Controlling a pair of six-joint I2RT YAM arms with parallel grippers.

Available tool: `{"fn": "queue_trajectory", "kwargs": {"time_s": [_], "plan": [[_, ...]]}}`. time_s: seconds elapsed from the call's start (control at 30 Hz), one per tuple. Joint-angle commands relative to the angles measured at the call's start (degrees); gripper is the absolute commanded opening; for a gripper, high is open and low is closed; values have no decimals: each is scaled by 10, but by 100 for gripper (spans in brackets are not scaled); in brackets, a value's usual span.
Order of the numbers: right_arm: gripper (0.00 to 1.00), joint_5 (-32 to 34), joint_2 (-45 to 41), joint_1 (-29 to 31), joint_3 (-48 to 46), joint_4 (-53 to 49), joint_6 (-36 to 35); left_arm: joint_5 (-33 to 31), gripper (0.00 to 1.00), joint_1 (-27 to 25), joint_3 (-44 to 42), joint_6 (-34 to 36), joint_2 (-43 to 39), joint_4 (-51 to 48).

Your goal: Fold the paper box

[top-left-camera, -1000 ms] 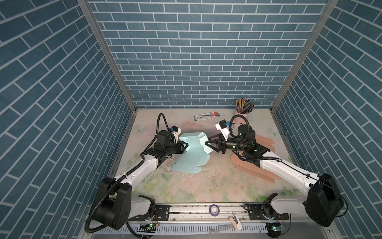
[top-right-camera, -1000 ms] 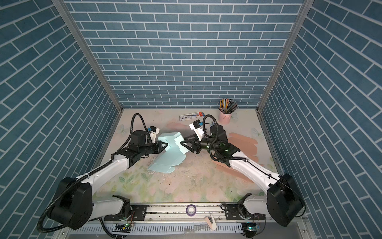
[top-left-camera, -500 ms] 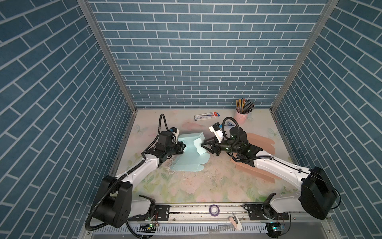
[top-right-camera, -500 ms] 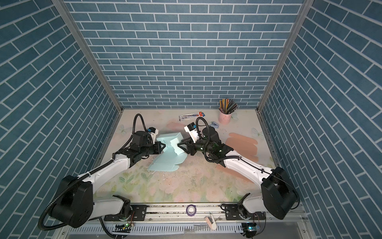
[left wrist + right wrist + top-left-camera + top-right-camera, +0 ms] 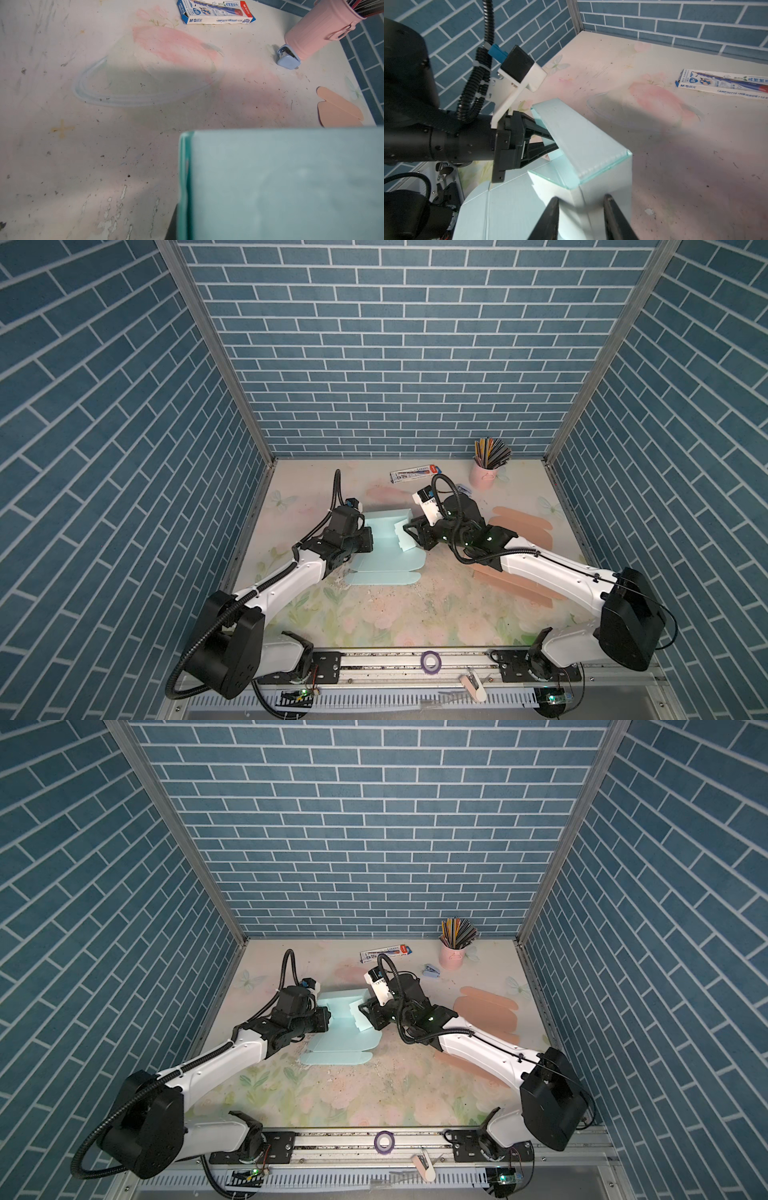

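Note:
A pale blue paper box (image 5: 386, 560) (image 5: 340, 1046) lies half folded in the middle of the table, its back and side walls raised and its front flaps flat. My left gripper (image 5: 368, 539) (image 5: 550, 141) is shut on the left end of the raised back wall (image 5: 583, 135). That wall fills the lower right of the left wrist view as a blue panel (image 5: 291, 182). My right gripper (image 5: 411, 533) (image 5: 365, 1013) (image 5: 580, 199) stands open at the box's right side. Its two fingers straddle the upright right corner, with a little room on each side.
At the back right stand a pink cup of pencils (image 5: 482, 477), a pencil carton (image 5: 415, 475) and a small blue stapler (image 5: 432, 970). Flat peach cardboard blanks (image 5: 521, 526) lie under and beyond my right arm. A purple tape roll (image 5: 430, 660) sits on the front rail.
My right gripper has moved lower at the box's right corner, and its jaws have narrowed. The left gripper has kept its hold and shifted slightly with the box.

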Motion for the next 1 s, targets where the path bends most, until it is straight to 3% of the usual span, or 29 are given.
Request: {"fn": "queue_trajectory", "kwargs": {"time_s": [0.0, 0.6, 0.97], "plan": [[36, 47, 23, 19, 18, -41, -19, 5, 1, -25, 7, -15, -11, 30], [32, 205, 95, 76, 82, -111, -14, -10, 1, -51, -44, -62, -59, 70], [17, 305, 111, 99, 91, -130, -15, -14, 1, -60, -50, -86, -66, 85]]}}
